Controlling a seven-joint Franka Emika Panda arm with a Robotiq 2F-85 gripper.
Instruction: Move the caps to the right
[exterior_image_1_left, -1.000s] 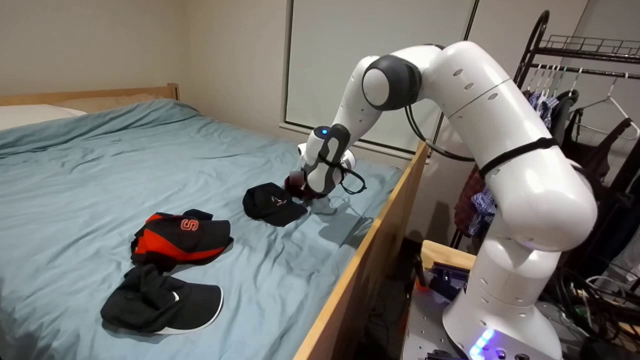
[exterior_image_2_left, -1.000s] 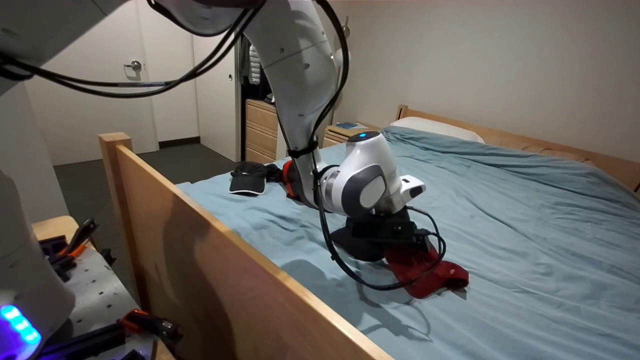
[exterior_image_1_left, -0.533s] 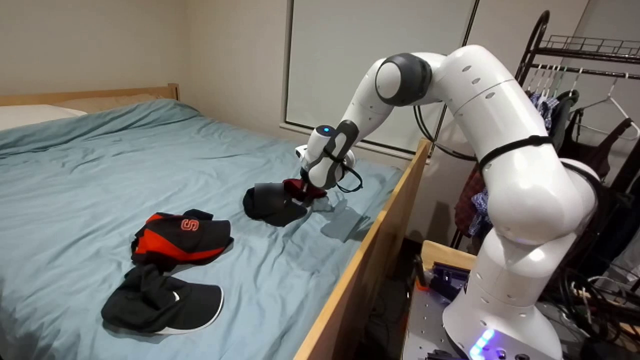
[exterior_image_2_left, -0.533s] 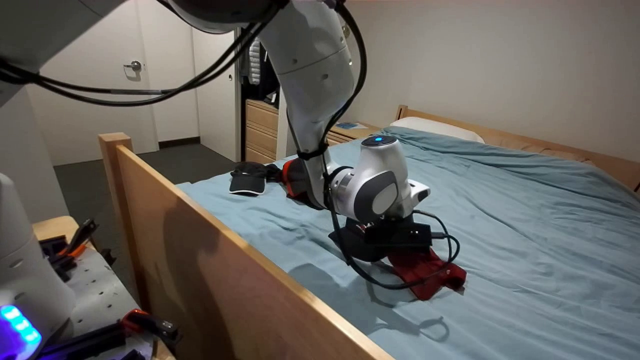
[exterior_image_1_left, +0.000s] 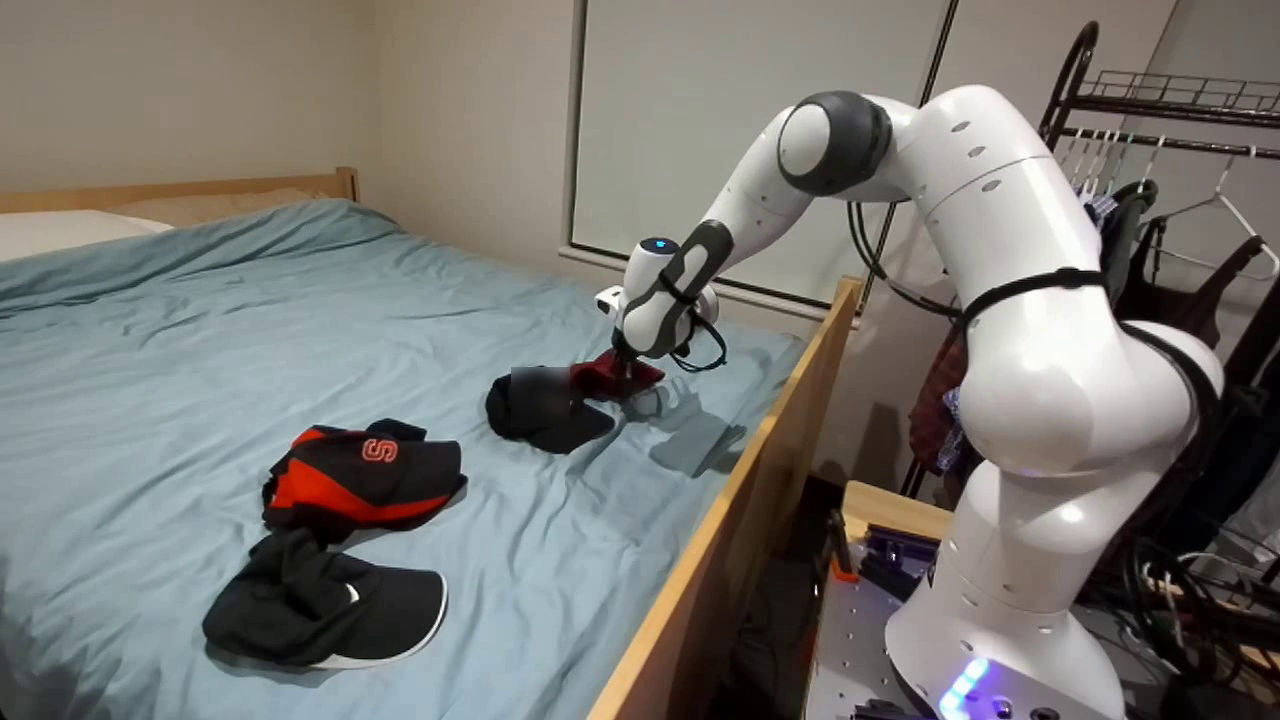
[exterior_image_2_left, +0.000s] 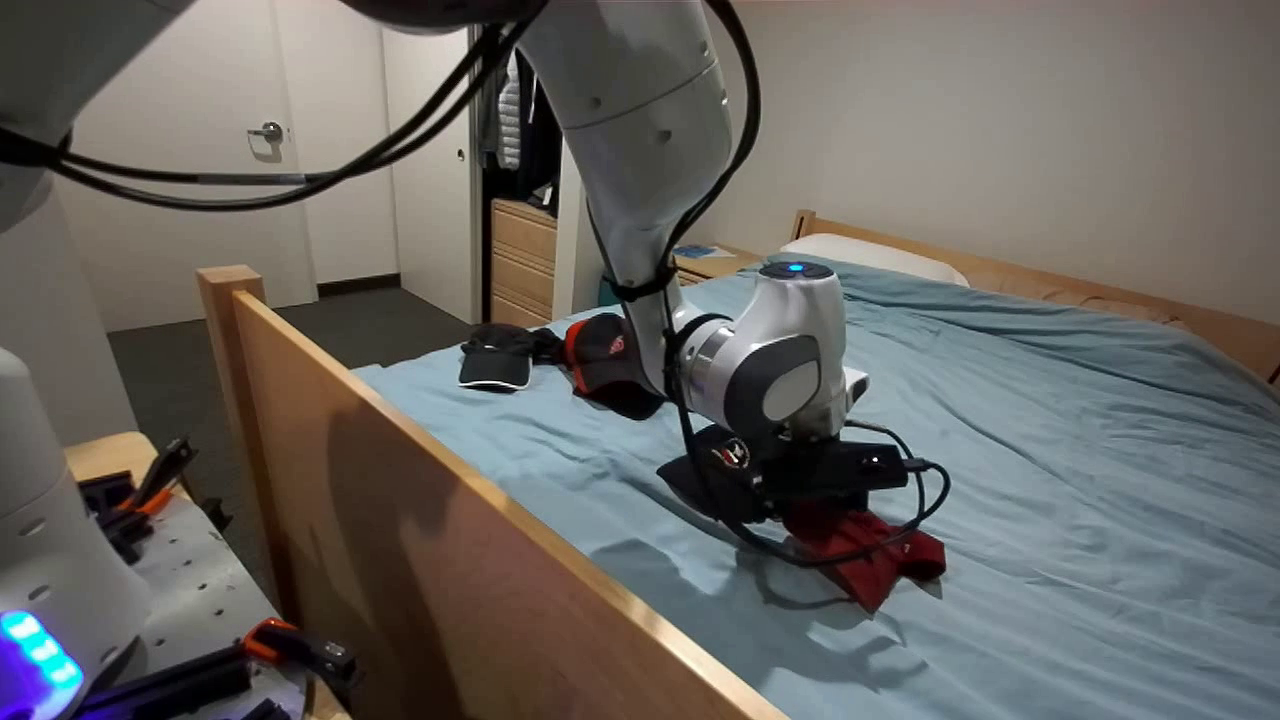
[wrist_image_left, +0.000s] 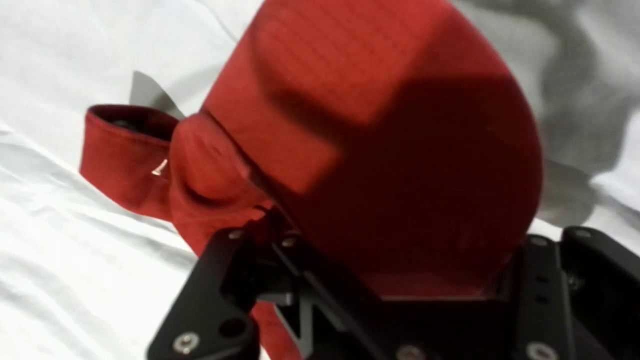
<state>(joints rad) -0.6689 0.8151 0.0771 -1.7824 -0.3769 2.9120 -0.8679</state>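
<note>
The gripper (exterior_image_1_left: 627, 366) touches the red cap (wrist_image_left: 320, 150) on the bed (exterior_image_1_left: 230, 330); in the wrist view the brim (wrist_image_left: 400, 165) hides the fingertips, so how far they part, or whether they pinch it, cannot be told. The gripper stands about as high as a second ago and the red cap has shifted; the black cap (exterior_image_1_left: 555, 427) beside it, black-and-orange cap (exterior_image_1_left: 365, 480) and white-edged cap (exterior_image_1_left: 325, 608) lie unmoved.

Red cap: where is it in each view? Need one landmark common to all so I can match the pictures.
In an exterior view: red cap near picture centre, slightly left and below.
In an exterior view: red cap right of and below centre.
Wrist view: red cap large, filling the middle and running off the top edge.
Shared landmark: the gripper, right at the red cap in all three.
</note>
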